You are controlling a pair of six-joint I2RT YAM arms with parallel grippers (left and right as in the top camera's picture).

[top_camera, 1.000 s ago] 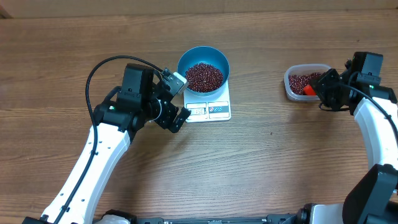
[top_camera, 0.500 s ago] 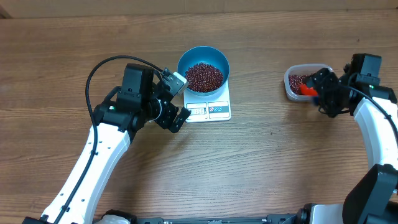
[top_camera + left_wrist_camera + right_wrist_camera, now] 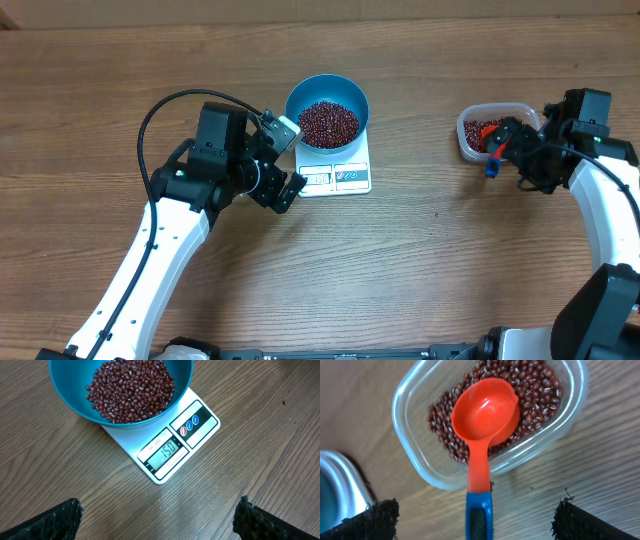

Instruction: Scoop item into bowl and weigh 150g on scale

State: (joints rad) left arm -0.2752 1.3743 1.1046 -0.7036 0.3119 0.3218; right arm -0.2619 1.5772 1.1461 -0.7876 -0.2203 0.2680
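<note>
My left pincer (image 3: 160,519) and right pincer (image 3: 476,520) gape empty; beans (image 3: 131,387) are tiny maroon ovals heaped in the blue bowl (image 3: 67,390).

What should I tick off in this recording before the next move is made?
1. Display of the scale reads 150: ok.
2. The bowl sits on the scale, beans inside: ok.
3. The scoop lies empty in the tub, handle over the rim: ok.
4. The right gripper open, not clamping the scoop: ok.
5. The left gripper open, clear of the bowl: ok.
6. No spill on the table: not ok, one stray bean lies apart from the scale.
</note>
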